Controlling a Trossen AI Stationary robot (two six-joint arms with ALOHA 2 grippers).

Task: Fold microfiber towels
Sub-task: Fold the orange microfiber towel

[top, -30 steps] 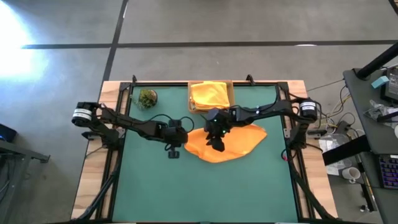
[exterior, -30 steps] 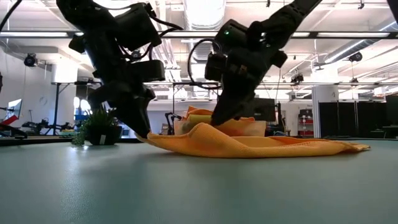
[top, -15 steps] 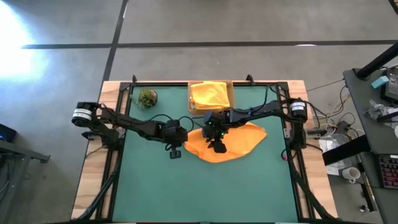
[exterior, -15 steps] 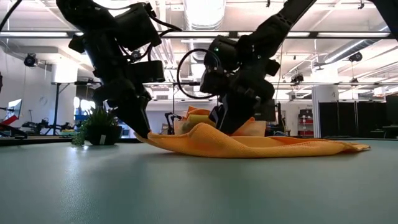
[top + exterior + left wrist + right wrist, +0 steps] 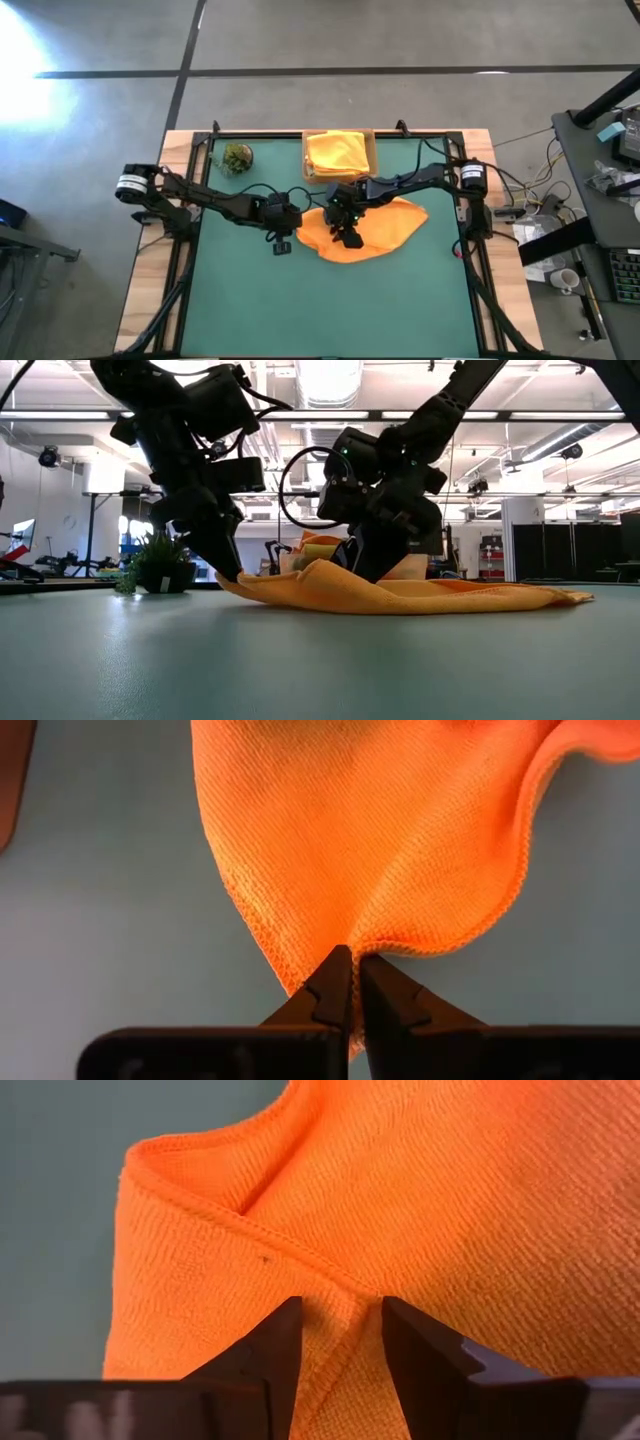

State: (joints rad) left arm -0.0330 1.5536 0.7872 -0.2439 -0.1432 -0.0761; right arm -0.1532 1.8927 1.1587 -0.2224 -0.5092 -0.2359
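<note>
An orange microfiber towel lies rumpled on the green mat, its left part raised in a ridge. My left gripper is at the towel's left tip, shut on it. My right gripper reaches slanting down over the towel's left half. Its fingers are open and stand on either side of a hemmed fold. A yellow towel lies in the tan tray at the far edge. My left gripper pinches the orange towel's hemmed edge at its left tip, only at the fingers' free ends. The fingers come slanting down from the table's left. The cloth puckers there and the tip rises just off the mat; the remainder lies slack. Whether my right gripper's fingertips touch the cloth, I cannot tell.
A small potted plant stands at the far left of the mat. The near half of the mat is bare green. The table's dark frame rails run along both sides.
My right gripper has sunk toward the orange towel, shifted slightly toward the table's left edge, and rolled at the wrist. My left gripper has kept its place, shut on the towel's tip. The towel lies as before.
</note>
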